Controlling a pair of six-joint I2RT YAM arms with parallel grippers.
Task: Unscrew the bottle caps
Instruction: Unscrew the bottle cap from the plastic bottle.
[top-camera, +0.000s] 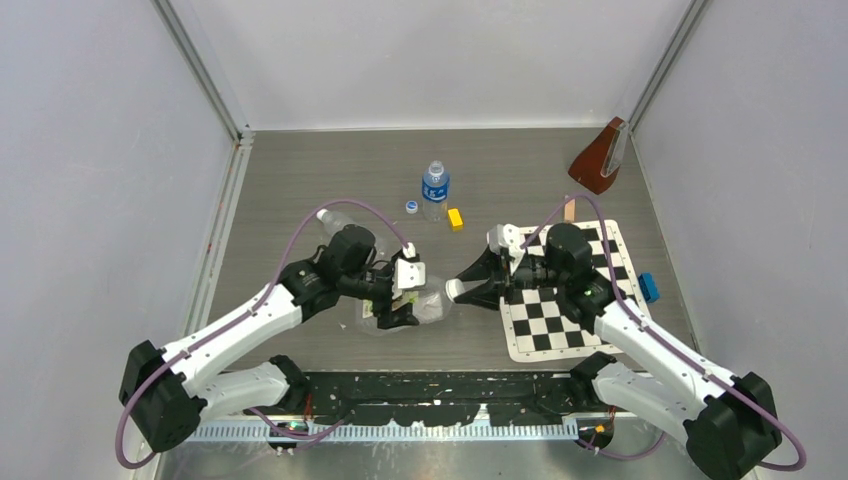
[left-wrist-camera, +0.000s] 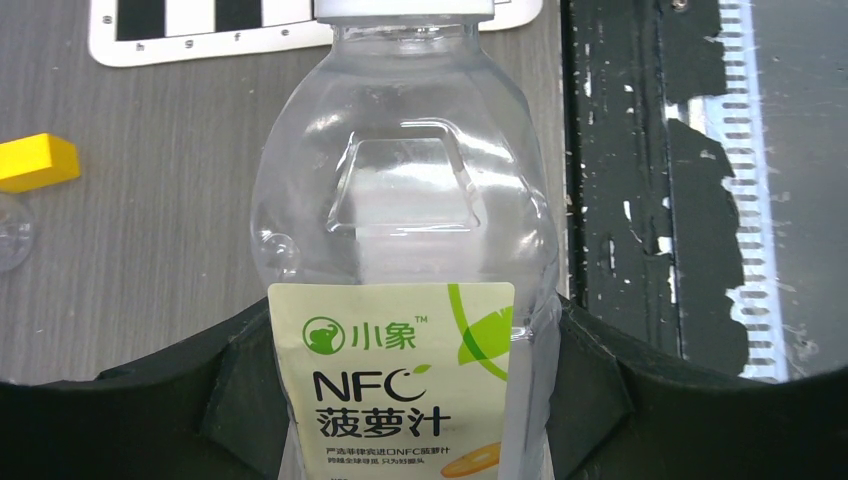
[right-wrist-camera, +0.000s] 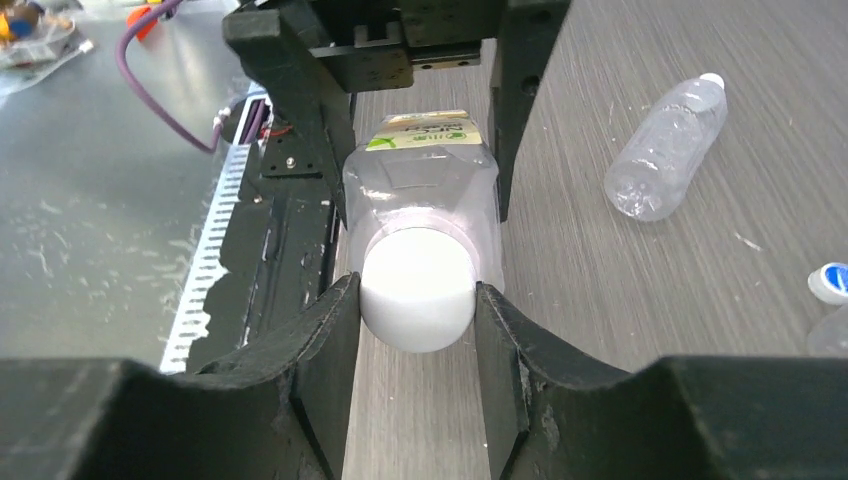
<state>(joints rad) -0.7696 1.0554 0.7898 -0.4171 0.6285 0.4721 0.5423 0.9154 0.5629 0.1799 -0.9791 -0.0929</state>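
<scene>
Top external: your left gripper (top-camera: 404, 297) is clamped round the wide clear plastic bottle with the white-yellow-green label (top-camera: 428, 306), held horizontal just off the left edge of the black-and-white checkerboard mat (top-camera: 560, 325). Your right gripper (top-camera: 458, 290) meets the bottle's neck from the mat side. A small blue-labelled clear bottle (top-camera: 434, 188) stands upright beyond the mat's far-left corner, with a loose bluish-white round cap (top-camera: 411, 207) just beside it.

Left wrist: the black fingers (left-wrist-camera: 240, 390) pinch the label zone. The shoulder and the white round screw cap (left-wrist-camera: 405, 8) point toward the mat.

Right wrist: both pads (right-wrist-camera: 325, 350) are closed onto that cap, biting near their tips only. A slim unlabelled clear bottle (right-wrist-camera: 665, 150) lies well left of the mat, cap on.

Risks, my read: the shallow bite could slip off the smooth cap when you twist. The thin wall could also squash or spin in the left grip, so the bottle turns with the cap and nothing loosens.
</scene>
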